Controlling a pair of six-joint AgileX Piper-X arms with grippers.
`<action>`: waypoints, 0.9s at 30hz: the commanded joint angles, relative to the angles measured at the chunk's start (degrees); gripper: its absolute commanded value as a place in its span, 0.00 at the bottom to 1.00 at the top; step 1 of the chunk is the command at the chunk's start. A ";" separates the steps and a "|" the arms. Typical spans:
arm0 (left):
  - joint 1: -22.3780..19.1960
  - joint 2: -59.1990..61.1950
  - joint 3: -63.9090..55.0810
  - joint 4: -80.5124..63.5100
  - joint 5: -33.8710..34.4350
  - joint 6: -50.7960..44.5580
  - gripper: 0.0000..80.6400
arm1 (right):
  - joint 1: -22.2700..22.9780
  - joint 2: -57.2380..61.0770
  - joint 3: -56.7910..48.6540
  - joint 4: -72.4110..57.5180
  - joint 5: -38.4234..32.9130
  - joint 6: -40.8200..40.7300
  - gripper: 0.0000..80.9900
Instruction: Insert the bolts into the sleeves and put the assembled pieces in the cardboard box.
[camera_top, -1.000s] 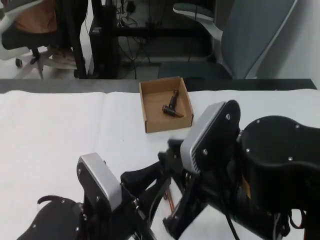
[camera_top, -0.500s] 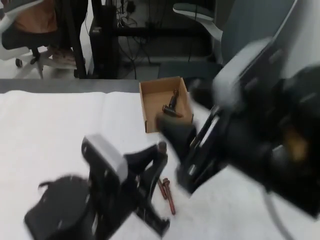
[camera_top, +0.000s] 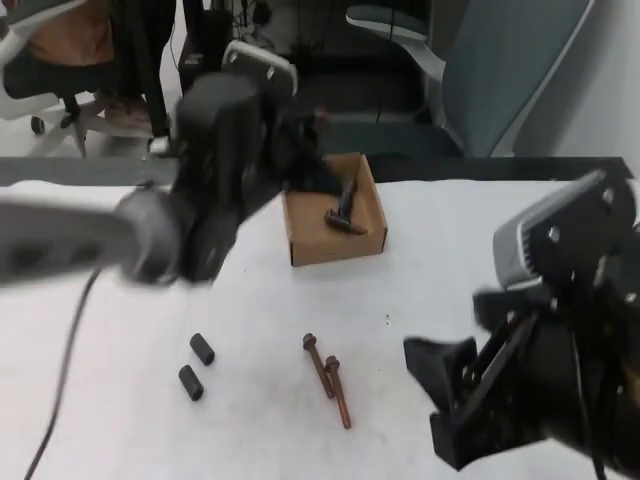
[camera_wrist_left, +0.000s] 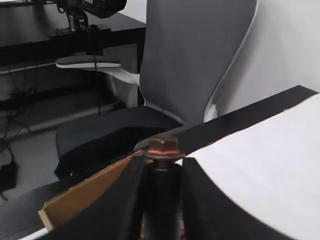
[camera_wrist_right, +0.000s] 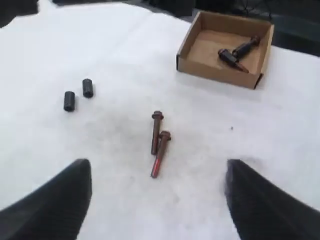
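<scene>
Left pincer: clamped on a sleeved bolt, right at the cardboard box edge!
Right pincer: spread wide, holding nothing, low over the counter.
Loose: two bolts side by side, two sleeves nearby.
Boxed: two assembled pieces inside.

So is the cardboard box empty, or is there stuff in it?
Not empty. Two dark pieces, each with a reddish bolt end showing, lie on the floor of the open-topped cardboard box.
</scene>
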 joint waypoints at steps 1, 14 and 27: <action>1.01 7.57 -9.84 7.64 0.85 -0.37 0.02 | -0.05 -0.41 0.30 0.28 -1.47 1.85 0.86; 2.23 18.00 -25.49 14.36 3.83 -0.50 0.87 | -0.05 2.05 1.50 -4.57 -12.19 -0.47 0.86; 8.22 0.72 -19.77 71.13 -8.09 -11.15 0.87 | -0.05 16.39 1.26 -17.62 -18.69 -4.19 0.80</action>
